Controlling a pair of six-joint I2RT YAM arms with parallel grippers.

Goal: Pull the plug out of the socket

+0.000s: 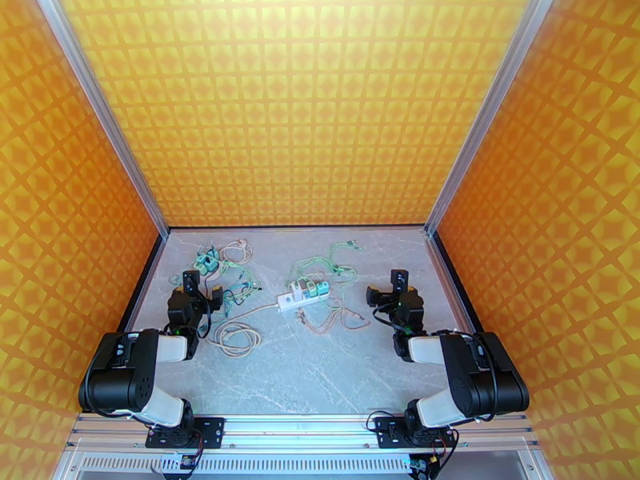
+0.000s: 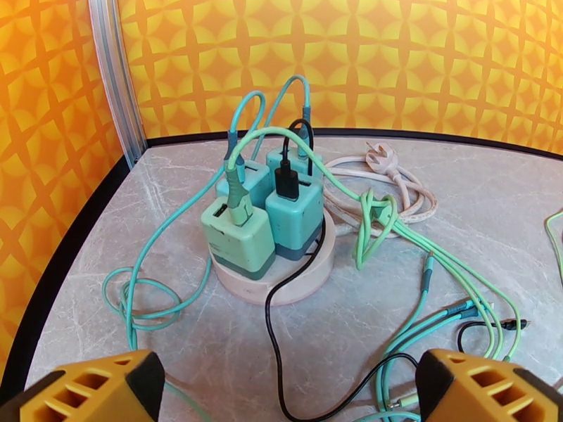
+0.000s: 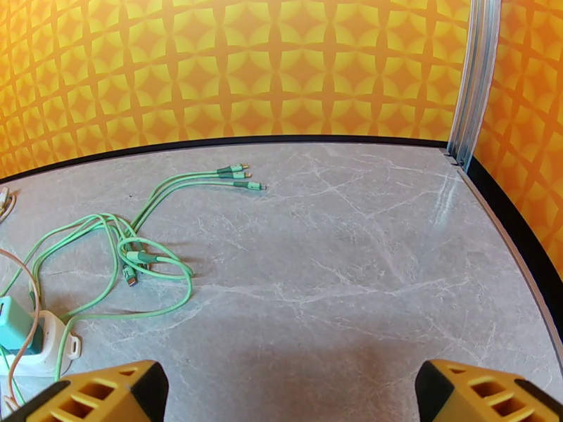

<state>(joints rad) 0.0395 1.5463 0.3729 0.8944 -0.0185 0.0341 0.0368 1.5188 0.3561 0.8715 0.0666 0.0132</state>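
A round pale socket hub [image 2: 281, 279] stands ahead of my left gripper [image 2: 288, 399], apart from it, with several teal charger plugs [image 2: 238, 237] stuck upright in it and green and black cables [image 2: 394, 237] running off them. The left gripper's yellow fingers [image 2: 91, 388] are spread wide, open, with nothing between them. A white power strip [image 1: 290, 301] with teal plugs [image 1: 310, 289] lies mid-table; its end [image 3: 43, 344] and one teal plug [image 3: 13, 325] show at the left edge of the right wrist view. My right gripper [image 3: 288, 399] is open over bare table, right of the strip.
Loose green cables [image 3: 134, 247] sprawl left of the right gripper. A coiled whitish cord with a plug [image 2: 383, 167] lies behind the hub, and another coil [image 1: 236, 338] sits near the left arm. Orange patterned walls [image 1: 296, 106] enclose the grey marble table [image 1: 336, 370].
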